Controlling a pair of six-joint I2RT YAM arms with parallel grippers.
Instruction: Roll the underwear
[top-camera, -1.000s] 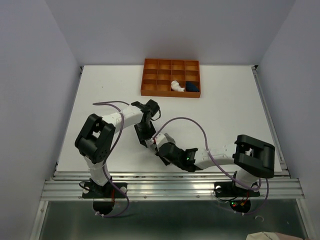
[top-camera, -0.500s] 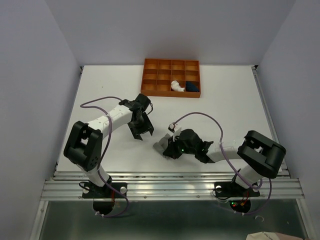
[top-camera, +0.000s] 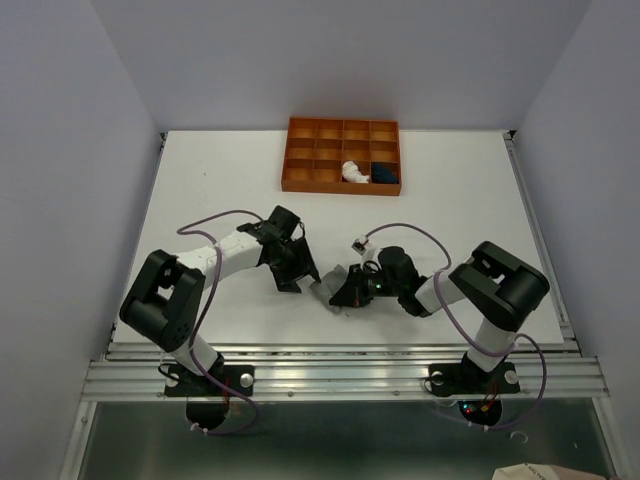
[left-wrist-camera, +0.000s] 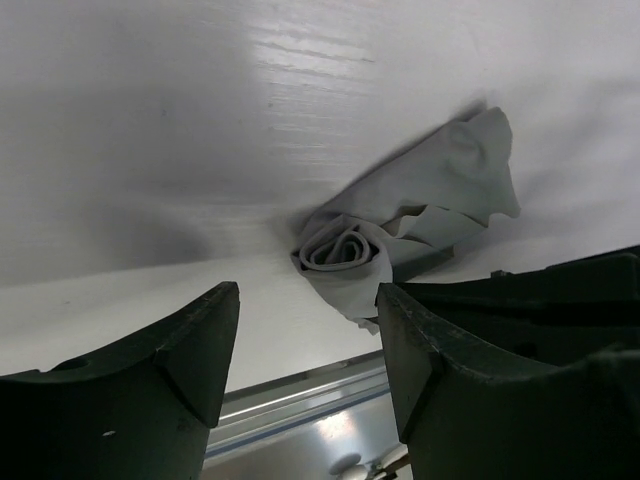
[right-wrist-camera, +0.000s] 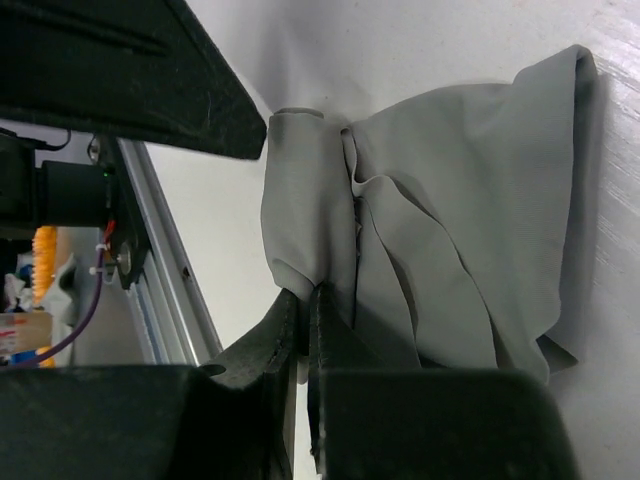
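On the white table (top-camera: 200, 180), grey underwear (left-wrist-camera: 350, 255) half-rolled: right hand (right-wrist-camera: 306, 312) pinches it, left hand (left-wrist-camera: 308, 302) gapes.

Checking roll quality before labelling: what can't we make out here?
Top view: plain grey cloth garment mostly under the right tool; roll unreadable.
Left wrist view: its lower edge hidden behind that tool's dark body.
Top view: pale cloth garment and navy cloth garment in the orange compartment tray, too small to judge.
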